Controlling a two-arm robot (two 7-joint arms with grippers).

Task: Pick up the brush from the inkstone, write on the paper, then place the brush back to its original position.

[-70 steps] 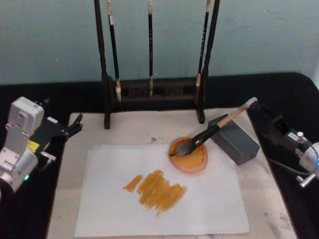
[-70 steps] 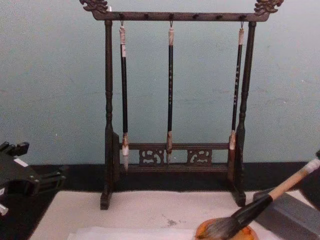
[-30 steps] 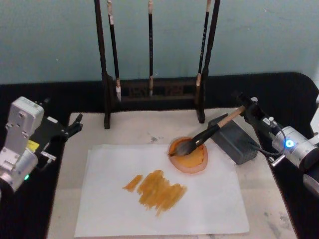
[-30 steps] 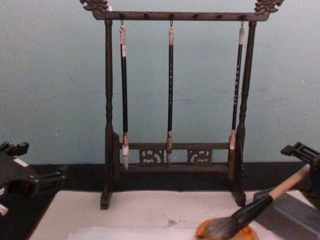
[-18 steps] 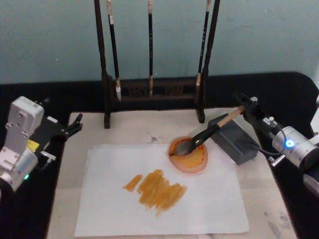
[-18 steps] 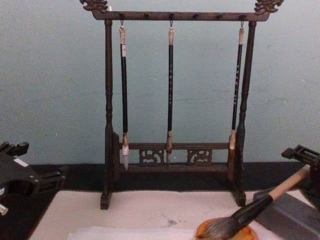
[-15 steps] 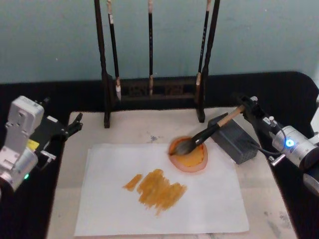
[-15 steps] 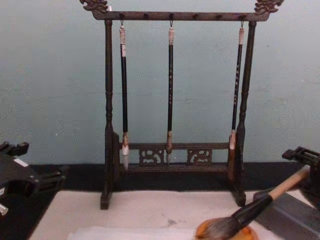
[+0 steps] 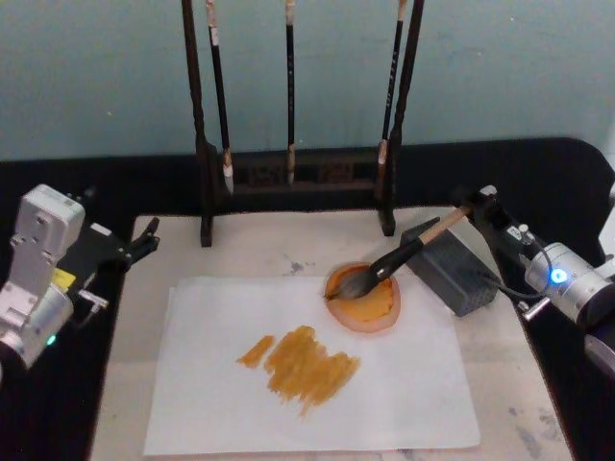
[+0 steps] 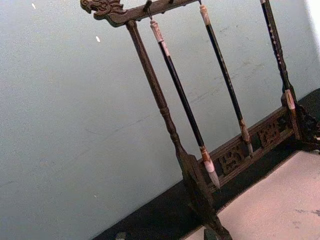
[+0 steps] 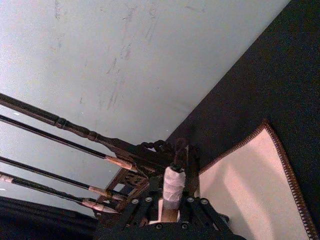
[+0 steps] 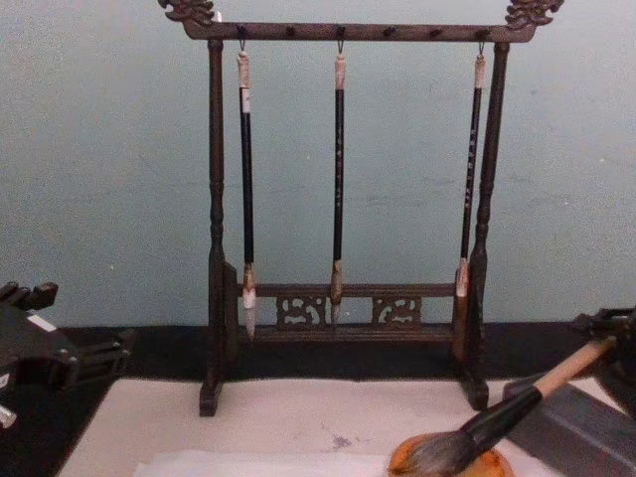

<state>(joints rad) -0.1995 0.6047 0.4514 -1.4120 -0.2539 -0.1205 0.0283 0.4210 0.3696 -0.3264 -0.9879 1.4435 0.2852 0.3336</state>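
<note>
A dark carved wooden stand (image 10: 165, 112) slants across a pale blue-green wall (image 10: 65, 125), with a dragon-head finial (image 10: 102, 7) ending its crossbar. Three thin dark brushes (image 10: 182, 102) hang from it, pale tips down. Beside its foot, a cream mat (image 10: 280, 200) lies on the black bench (image 10: 160, 215).

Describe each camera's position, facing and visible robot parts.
Head: high, looking down on the paper; left gripper at left, right gripper at the brush end.
Chest: low, facing the brush rack; left gripper at left edge.
Left wrist: faces the rack.
Right wrist: looks past its gripper at the brush's cap.
Head and chest share the inkstone.
</note>
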